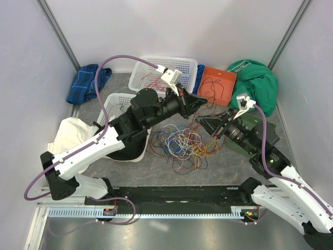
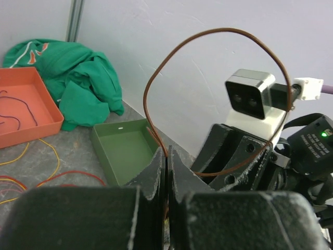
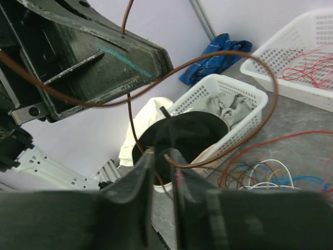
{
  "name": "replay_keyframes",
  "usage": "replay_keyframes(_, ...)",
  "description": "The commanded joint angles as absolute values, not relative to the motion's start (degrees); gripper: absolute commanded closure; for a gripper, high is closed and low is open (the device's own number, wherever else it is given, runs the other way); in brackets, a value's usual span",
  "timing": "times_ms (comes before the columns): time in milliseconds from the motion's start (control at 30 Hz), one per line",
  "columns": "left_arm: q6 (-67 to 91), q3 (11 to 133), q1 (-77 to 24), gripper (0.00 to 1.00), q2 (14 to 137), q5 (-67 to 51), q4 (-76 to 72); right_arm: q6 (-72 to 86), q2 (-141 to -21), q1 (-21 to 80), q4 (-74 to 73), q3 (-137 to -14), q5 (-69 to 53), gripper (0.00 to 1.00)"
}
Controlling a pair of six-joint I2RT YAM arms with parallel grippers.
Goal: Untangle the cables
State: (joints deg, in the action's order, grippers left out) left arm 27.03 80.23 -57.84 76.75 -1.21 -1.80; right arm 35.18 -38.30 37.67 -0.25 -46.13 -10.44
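Cables (image 1: 182, 143), baskets (image 1: 177, 61), trays (image 1: 223, 72) on grey table (image 1: 223, 166)

brown cable (image 3: 275, 94) between the fingers (image 3: 136, 187)

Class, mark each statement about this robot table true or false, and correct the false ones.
1. The left hand is shut on a brown wire. True.
2. The green tray holds a pile of wires. False: the part in view is bare.
3. The orange tray sits beside a green cloth. True.
4. The tangle of wires lies in a white basket. False: it lies on the table, between the arms.
5. The blue cloth lies at the far right. False: it lies at the far left.
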Motion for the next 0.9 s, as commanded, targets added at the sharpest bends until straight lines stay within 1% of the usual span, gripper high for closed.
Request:
replay_keyframes(0, 30.06, 82.88, -57.83, 0.98, 77.43, -3.51, -2.64, 36.65, -38.5, 37.79, 8.17, -45.0, -15.2, 0.67)
replay_keyframes(33, 30.15, 82.97, -57.92, 0.98, 77.69, -3.6, -2.64, 36.74, -38.5, 37.79, 8.43, -44.74, -15.21, 0.64)
replay_keyframes(67, 30.15, 82.97, -57.92, 0.98, 77.7, -3.52, -2.64, 36.83, -38.41, 37.79, 8.87, -44.39, -15.21, 0.58)
replay_keyframes(167, 30.59, 83.14, -57.92, 0.98, 78.05, -3.69, -2.9, 36.91, -38.85, 37.79, 9.58, -44.03, -15.91, 0.54)
replay_keyframes(533, 30.41, 85.43, -57.92, 0.98, 79.1, -4.21, -2.81, 36.21, -37.97, 37.79, 9.94, -42.36, -15.38, 0.51)
replay_keyframes(633, 30.67, 85.87, -57.92, 0.98, 79.19, -4.83, -2.73, 35.16, -37.8, 37.71, 7.84, -42.71, -13.28, 0.46)
replay_keyframes(733, 29.62, 86.83, -58.01, 0.98, 79.01, -3.17, -1.85, 33.93, -35.95, 37.71, 5.9, -42.45, -10.64, 0.31)
replay_keyframes(767, 28.58, 87.18, -57.92, 0.98, 78.93, -2.29, -1.5, 33.58, -34.64, 37.79, 5.19, -42.45, -9.76, 0.19)
replay_keyframes(833, 27.25, 88.06, -57.92, 0.98, 78.75, -0.89, -0.62, 32.09, -32.45, 37.79, 3.26, -42.45, -8.18, 0.02)
replay_keyframes(867, 26.9, 88.5, -57.92, 0.98, 78.75, -0.62, -0.35, 31.38, -31.65, 37.79, 2.64, -42.36, -7.91, 0.02)
